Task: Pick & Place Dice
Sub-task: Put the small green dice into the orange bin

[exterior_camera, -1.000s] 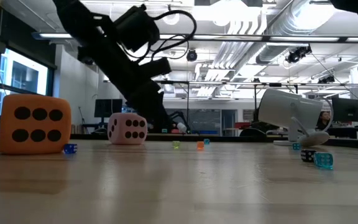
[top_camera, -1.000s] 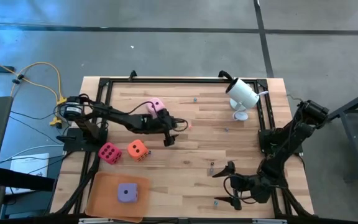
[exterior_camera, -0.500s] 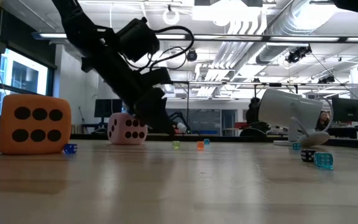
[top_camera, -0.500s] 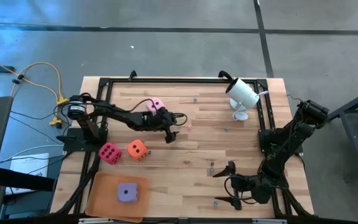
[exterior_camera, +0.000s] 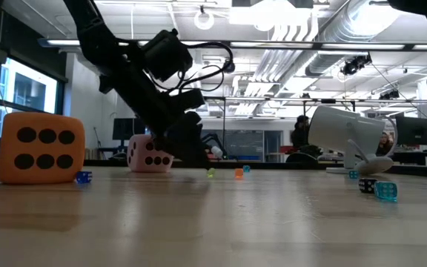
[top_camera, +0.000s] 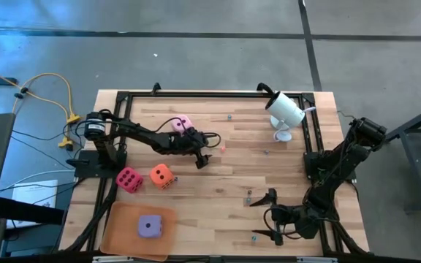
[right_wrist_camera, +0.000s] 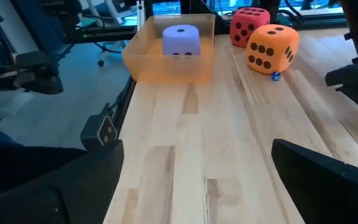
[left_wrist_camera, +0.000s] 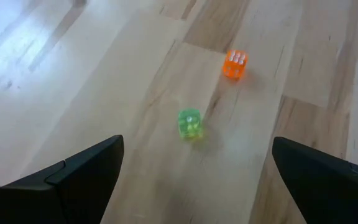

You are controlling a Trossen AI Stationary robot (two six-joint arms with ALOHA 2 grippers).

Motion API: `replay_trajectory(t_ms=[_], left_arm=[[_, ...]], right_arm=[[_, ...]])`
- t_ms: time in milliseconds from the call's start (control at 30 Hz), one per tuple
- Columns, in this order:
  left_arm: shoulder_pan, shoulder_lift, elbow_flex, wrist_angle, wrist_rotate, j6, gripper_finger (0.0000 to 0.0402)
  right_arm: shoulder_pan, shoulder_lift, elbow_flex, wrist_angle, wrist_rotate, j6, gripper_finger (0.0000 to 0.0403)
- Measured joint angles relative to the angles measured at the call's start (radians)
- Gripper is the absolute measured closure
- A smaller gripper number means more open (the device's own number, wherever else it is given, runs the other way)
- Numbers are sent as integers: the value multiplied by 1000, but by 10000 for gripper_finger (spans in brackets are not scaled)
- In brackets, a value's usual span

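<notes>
Since the earlier frames, the left gripper (top_camera: 204,157) had barely moved across the high view but had come lower over the bench (top_camera: 232,175), staying beside the light pink die (top_camera: 183,123); the right gripper (top_camera: 269,216) had stayed parked near the lower right of that view.

At this moment the left jaws stood spread wide and held nothing. In the left wrist view a tiny green die (left_wrist_camera: 190,123) lay on the wood between the two dark fingers (left_wrist_camera: 73,177) but ahead of their tips, with a tiny orange die (left_wrist_camera: 235,63) farther off toward the upper right of that frame. The light pink die sat just up and left of the left gripper in the high view, partly hidden behind the arm in the low view (exterior_camera: 148,154). Being a cube, it had no long axis; a side with dark pips faced the low camera.

The magenta die (top_camera: 129,178) and the orange die (top_camera: 161,174) rested side by side at the left of the high view, the orange one showing six pips to the low camera (exterior_camera: 39,147). The purple die (top_camera: 149,226) sat in the orange tray (top_camera: 115,231) at lower left, one pip up.

The right jaws were also spread, empty. A white camera (top_camera: 285,109) stood at upper right.
</notes>
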Motion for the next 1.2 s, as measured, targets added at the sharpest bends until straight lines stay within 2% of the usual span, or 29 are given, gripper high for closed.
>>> replay_trajectory(t_ms=[300,733,933,1200], left_arm=[[-24,-1,0,10,-13,-24,2],[-24,-1,0,10,-15,128,2],[-17,14,0,21,-16,138,2],[-12,84,1,125,-19,136,2]], right_arm=[[-5,0,0,0,0,-17,4],[-6,0,0,0,0,-18,4],[-6,0,0,-1,0,-21,4],[-6,0,0,-3,-1,-25,4]])
